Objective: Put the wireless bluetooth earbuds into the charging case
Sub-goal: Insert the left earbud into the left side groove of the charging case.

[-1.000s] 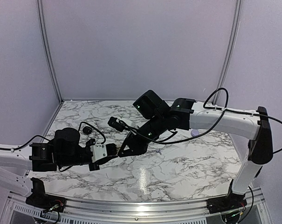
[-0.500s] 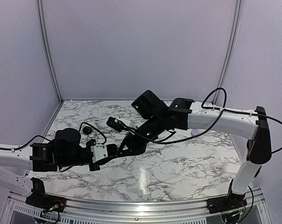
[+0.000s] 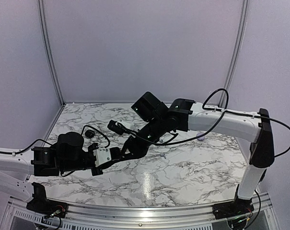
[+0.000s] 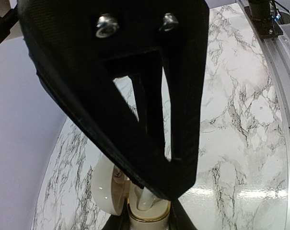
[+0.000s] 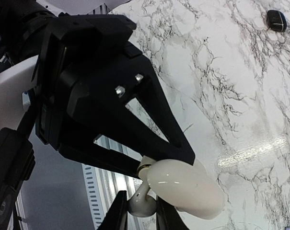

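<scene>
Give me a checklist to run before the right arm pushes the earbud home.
1. Charging case clamped in the left gripper: ok.
2. Lid swung open, clear of the opening: ok.
3. White earbud pinched in the right gripper: ok.
4. Earbud brought to the case's gold rim: ok, in the left wrist view it sits right at the opening.
5. Earbud lined up with its own socket: cannot tell, the socket is hidden.
6. Second socket free or filled: cannot tell.
</scene>
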Motion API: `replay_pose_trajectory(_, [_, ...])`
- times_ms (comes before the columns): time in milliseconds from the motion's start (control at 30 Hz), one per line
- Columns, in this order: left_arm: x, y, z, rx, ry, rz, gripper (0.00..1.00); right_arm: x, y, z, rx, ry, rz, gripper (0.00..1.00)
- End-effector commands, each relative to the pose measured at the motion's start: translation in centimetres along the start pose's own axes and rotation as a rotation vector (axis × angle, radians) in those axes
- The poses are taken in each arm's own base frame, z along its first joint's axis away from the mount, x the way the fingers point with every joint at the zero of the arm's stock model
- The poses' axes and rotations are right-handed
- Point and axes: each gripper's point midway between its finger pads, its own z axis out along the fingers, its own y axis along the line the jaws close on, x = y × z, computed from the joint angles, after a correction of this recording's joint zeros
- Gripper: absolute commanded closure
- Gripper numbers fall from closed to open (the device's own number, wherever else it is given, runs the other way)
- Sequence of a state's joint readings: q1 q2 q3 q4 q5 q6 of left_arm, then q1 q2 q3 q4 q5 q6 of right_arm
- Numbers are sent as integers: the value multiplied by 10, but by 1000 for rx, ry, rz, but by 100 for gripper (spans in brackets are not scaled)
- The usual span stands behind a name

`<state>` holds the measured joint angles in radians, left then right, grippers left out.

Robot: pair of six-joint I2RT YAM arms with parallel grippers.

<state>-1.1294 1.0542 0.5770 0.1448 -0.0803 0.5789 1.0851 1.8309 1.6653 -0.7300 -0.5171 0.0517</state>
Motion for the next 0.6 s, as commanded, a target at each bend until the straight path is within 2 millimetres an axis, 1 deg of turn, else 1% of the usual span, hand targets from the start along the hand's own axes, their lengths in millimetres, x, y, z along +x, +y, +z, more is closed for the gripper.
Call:
replay_pose_trajectory(0, [-44,19,-11,-52,-165,-66,100,-28,9,-4,15,-71,-45,85])
replay_pose_trajectory(167, [-54,25,-17,-66,-218,-108,100,-37,9,-10,33,-84,-48,83])
replay_pose_trajectory(300, [-61,25,-20,-58,-251,-109,100,-44,11,-11,33,-69,-49,83])
replay_pose_trajectory(433, [-64,25,-22,-62,-257,-78,100,-45,16,-9,-2,-39,-34,83])
replay_pose_trajectory(567, [-63,26,-23,-80,-250,-33,100,-39,13,-6,2,-3,-17,83])
